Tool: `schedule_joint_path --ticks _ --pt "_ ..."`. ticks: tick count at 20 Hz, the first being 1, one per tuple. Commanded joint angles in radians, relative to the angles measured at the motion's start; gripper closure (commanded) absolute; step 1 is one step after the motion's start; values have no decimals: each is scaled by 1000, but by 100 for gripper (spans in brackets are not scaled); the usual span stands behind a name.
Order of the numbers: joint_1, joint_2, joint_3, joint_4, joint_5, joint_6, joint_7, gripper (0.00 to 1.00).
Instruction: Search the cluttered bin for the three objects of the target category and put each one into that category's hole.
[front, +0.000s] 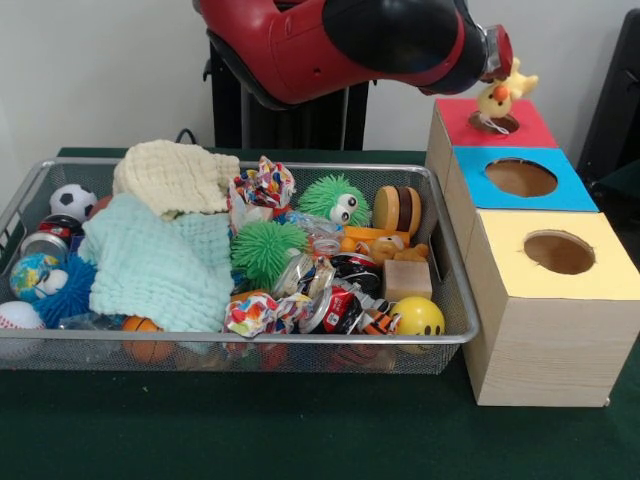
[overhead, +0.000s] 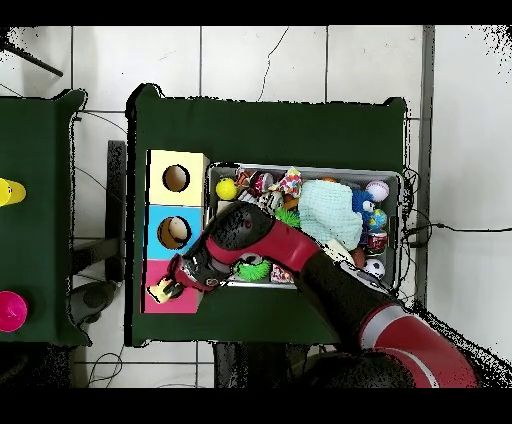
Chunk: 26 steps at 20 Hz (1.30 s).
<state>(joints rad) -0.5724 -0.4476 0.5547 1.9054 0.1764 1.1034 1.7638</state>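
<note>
One yellow duck toy (front: 505, 92) is hanging in my tool (front: 497, 70), clenched round it, right over the red box's hole (front: 494, 124) at the far right, because I'm lining it up to drop.

Yellow cup (overhead: 10, 191): side table, 9 o'clock edge
Pink cup (overhead: 12, 311): 8 o'clock
Floor (overhead: 265, 60): pale tiles, 12 o'clock
</note>
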Motion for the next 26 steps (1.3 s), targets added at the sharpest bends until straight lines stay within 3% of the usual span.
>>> schedule_joint_path --ticks 1,4,5,14,16,22,24,26 --pt "-35 45 -17 56 -8 -95 21 100" --pt "-39 38 -16 79 -7 -118 28 100" --pt "-41 37 -16 86 -7 -125 30 0" --pt "-69 39 -1 151 -12 -188 11 0" --pt "-61 41 0 123 -8 -165 18 0" --pt "-75 6 16 150 -4 -166 18 0" --pt "-65 -24 1 142 -34 -171 22 0" --pt "-37 -59 -43 102 -109 -222 26 0"
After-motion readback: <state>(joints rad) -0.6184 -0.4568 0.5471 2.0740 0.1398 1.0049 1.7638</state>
